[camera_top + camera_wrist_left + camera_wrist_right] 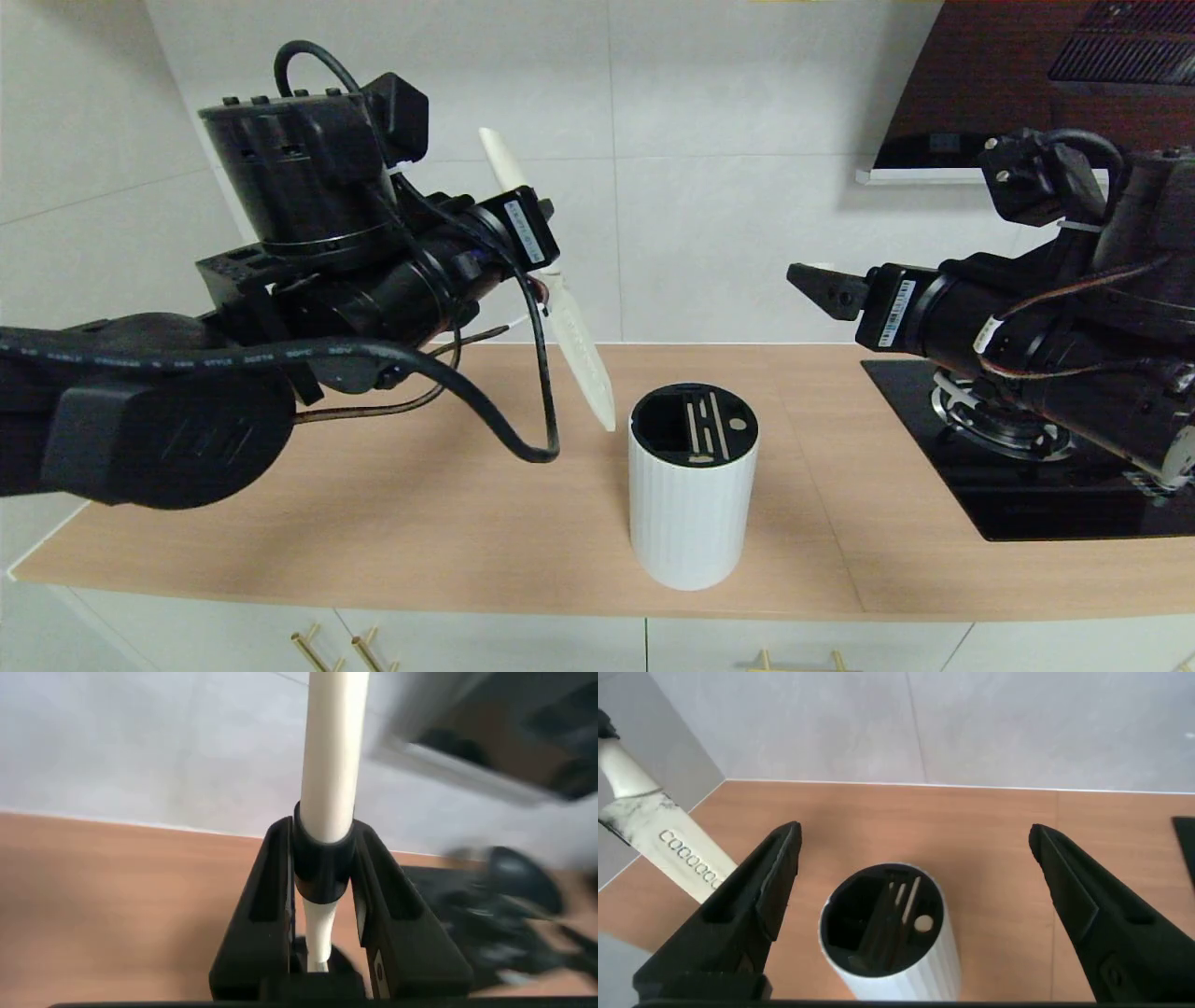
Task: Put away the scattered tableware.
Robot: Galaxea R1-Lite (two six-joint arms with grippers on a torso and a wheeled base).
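To do this step well, I judge I must stand the blade upright, line its tip with one of the narrow slots, then lower slowly without knocking the holder over.

My left pincer (532, 229), upper left of centre in the head view, is clamped tight on the cream handle of a white-bladed kitchen knife (586, 364). The blade slants down and to the right, its tip just beside the upper left rim of the holder but not yet inside.

The white ribbed cylindrical knife holder with a black slotted top (691, 504) stands at centre on the pale wooden counter (420, 523).

My right pincer (915, 840), at mid right, is spread wide and holds nothing, hanging above the counter.
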